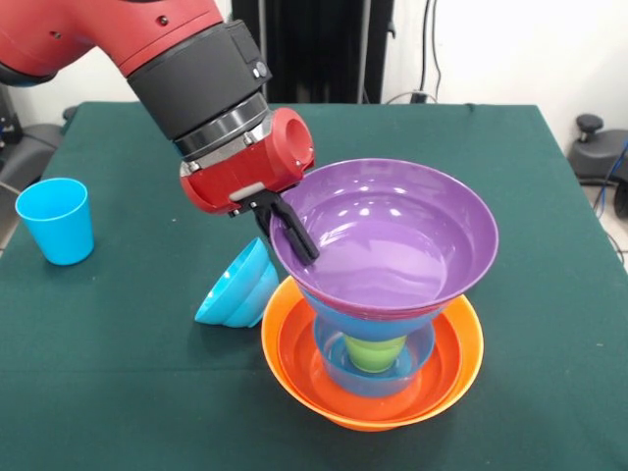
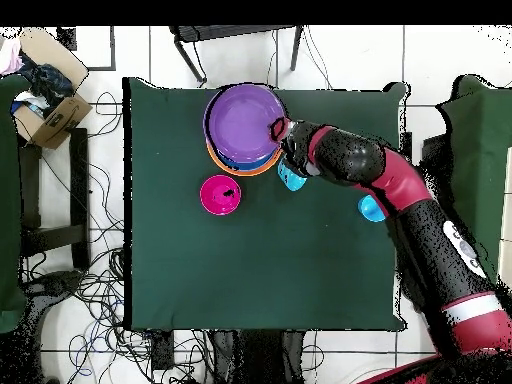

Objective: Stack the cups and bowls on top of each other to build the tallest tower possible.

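the tower (image 1: 378,324) stands on the green tabletop (image 1: 118,392): two orange bowls (image 1: 294,368) at the base, a blue bowl (image 1: 339,368) inside them with a lime green cup (image 1: 376,351) in it, another blue bowl (image 1: 324,306) above that, and the purple bowl (image 1: 392,235) on top, sitting slightly tilted. the end effector (image 1: 291,231) holds the purple bowl's rim on the side towards the blue cup, one finger inside the wall.

all pieces look like thin, light, rigid, glossy plastic, so probably slippery and easily tipped. the rim seems the best grasp point.

still loose: a tilted blue bowl (image 1: 237,287) beside the tower, a light blue cup (image 1: 56,220) well apart, and a pink bowl (image 2: 220,194) in the overhead view.
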